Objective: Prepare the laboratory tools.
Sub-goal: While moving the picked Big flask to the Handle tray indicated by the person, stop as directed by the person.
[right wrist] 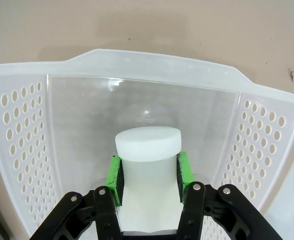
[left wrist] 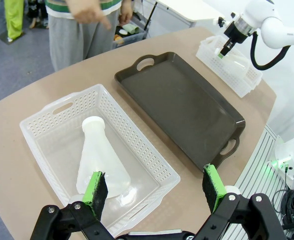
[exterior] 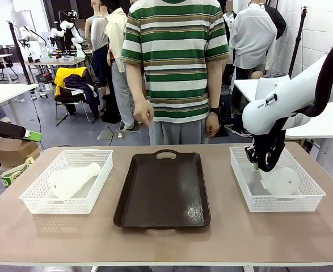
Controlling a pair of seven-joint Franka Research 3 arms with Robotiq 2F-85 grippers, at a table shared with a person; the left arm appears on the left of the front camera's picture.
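Over at the right basket point(exterior: 251, 199), the right gripper point(right wrist: 148, 175) is clamping its green pads point(right wrist: 115, 177) on the neck of a frosted Erlenmeyer flask point(right wrist: 148, 142), which is sitting inside that basket. Across the table, the left gripper point(left wrist: 154, 187) is hovering with its jaws wide apart above the other flask point(left wrist: 99, 155), which is lying on its side in the left basket point(left wrist: 136, 137). Between the baskets, the dark brown tray point(exterior: 160, 192) is sitting flat, and a person point(exterior: 175, 62) is standing behind it.

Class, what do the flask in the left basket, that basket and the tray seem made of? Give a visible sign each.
Flask: probably frosted plastic, translucent milky walls.
Basket: white moulded plastic, punched lattice holes.
Tray: dark brown, likely plastic, smooth with soft sheen.
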